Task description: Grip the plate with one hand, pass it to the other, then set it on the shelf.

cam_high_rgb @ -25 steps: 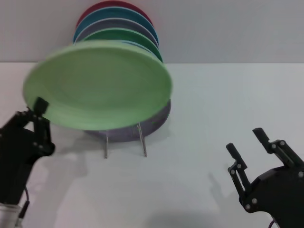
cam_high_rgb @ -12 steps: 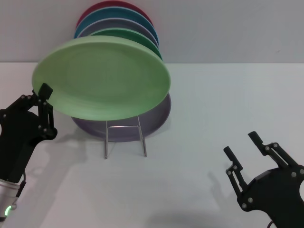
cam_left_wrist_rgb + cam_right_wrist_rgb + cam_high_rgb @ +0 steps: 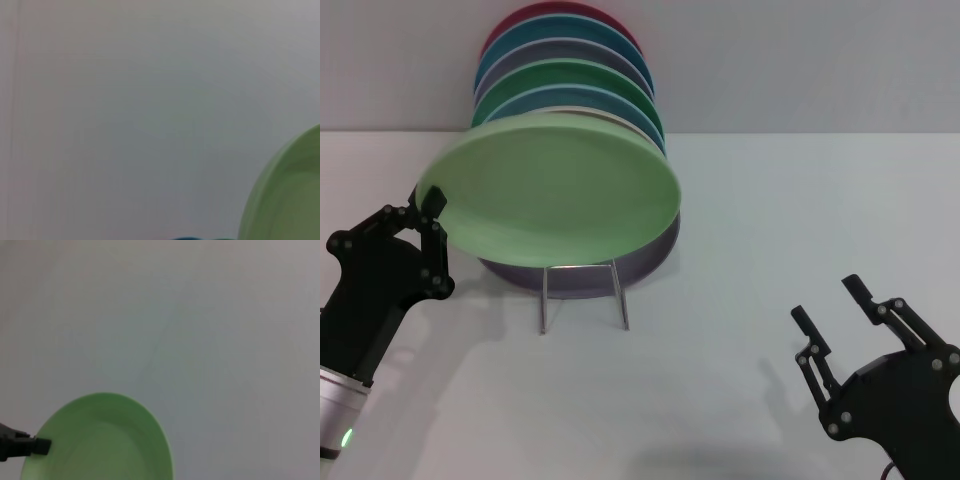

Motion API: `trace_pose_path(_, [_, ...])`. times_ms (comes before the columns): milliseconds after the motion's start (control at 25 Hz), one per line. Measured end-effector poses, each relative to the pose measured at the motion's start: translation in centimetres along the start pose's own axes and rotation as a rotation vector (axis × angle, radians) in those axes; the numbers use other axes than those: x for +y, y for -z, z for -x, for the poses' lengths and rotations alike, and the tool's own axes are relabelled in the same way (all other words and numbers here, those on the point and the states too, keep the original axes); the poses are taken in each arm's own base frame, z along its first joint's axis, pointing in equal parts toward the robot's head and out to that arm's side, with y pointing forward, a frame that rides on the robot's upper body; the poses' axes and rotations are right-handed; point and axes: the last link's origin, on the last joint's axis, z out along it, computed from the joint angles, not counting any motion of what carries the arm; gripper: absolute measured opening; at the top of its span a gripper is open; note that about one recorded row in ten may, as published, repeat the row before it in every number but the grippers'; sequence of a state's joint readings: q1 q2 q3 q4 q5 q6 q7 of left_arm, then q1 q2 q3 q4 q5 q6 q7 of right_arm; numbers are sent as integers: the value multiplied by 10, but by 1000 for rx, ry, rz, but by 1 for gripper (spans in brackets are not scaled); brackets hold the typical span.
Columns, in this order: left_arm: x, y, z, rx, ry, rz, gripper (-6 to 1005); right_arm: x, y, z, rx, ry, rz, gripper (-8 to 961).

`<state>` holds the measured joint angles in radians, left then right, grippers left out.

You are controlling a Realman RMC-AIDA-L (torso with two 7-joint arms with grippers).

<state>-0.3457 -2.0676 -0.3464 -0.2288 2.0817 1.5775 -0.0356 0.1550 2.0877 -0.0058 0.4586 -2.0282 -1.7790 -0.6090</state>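
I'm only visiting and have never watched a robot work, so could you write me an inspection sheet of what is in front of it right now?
Surface: white table, plain.
Job's things: pale green plate held tilted at its rim, over the front of the wire shelf, not yet slotted in.
Clutter: other plates stand in the shelf behind it: lavender plate, blue, dark green plate, teal and red ones.
Grippers: left pincer shut on the plate's edge; right pincer open, low at the right, holding nothing.
Cables: nothing seen.
Surroundings: plain grey wall.

Left end effector (image 3: 428, 215) carried plate (image 3: 555, 190) rightward, seemingly nearer shelf (image 3: 582, 290).
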Motion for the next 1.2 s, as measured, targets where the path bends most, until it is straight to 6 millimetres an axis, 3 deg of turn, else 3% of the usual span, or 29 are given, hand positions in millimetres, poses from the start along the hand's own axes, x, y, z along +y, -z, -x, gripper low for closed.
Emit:
trace_pose_path(800, [11, 4, 24, -162, -63, 64, 37, -2, -5, -6, 18, 13, 8, 421])
trace_pose_path(1200, [11, 1, 26, -178, -62, 68, 37, -2, -7, -7, 18, 12, 16, 422])
